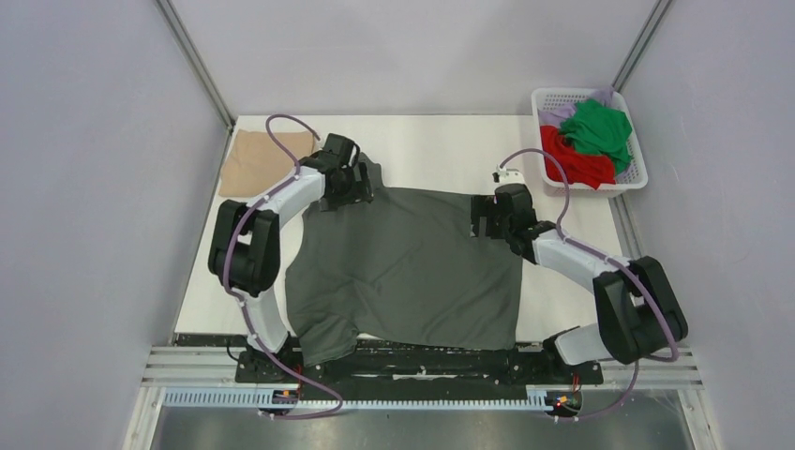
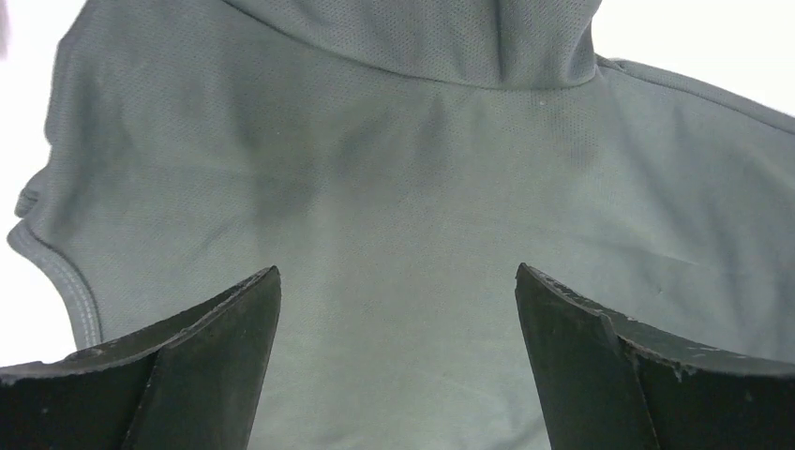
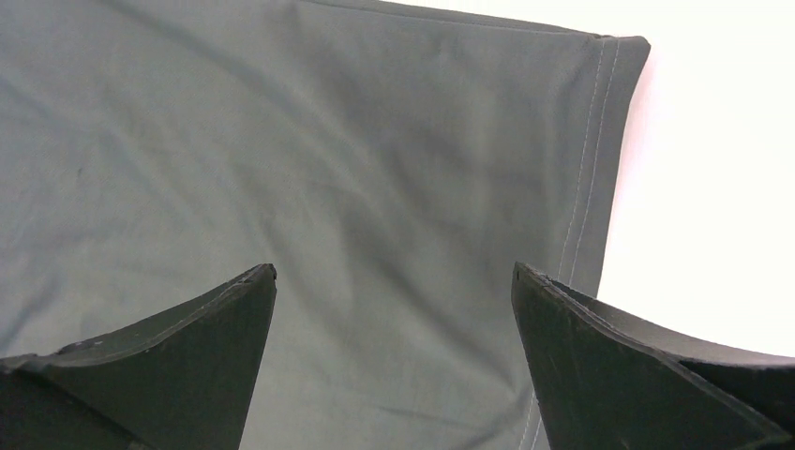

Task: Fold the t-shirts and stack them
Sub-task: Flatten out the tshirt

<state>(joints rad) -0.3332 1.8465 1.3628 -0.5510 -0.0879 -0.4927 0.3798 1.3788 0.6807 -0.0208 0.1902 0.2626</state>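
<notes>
A dark grey t-shirt [image 1: 412, 262] lies spread flat across the middle of the table, its near edge reaching the arm bases. My left gripper [image 1: 349, 187] hovers over its far left corner by a sleeve, open, with only cloth [image 2: 394, 187] below its jaws [image 2: 397, 277]. My right gripper [image 1: 489, 220] is open over the shirt's far right corner, where the stitched hem [image 3: 591, 141] shows; its jaws [image 3: 394, 272] hold nothing. A folded beige-tan t-shirt [image 1: 262, 159] lies at the table's far left. Green [image 1: 597, 127], red [image 1: 574, 157] and lilac [image 1: 562, 114] t-shirts are heaped in the basket.
The white lattice basket [image 1: 637, 173] stands at the far right, on the table's corner. Grey walls with metal frame posts [image 1: 197, 66] enclose the table on three sides. Purple cables loop over both arms [image 1: 553, 169].
</notes>
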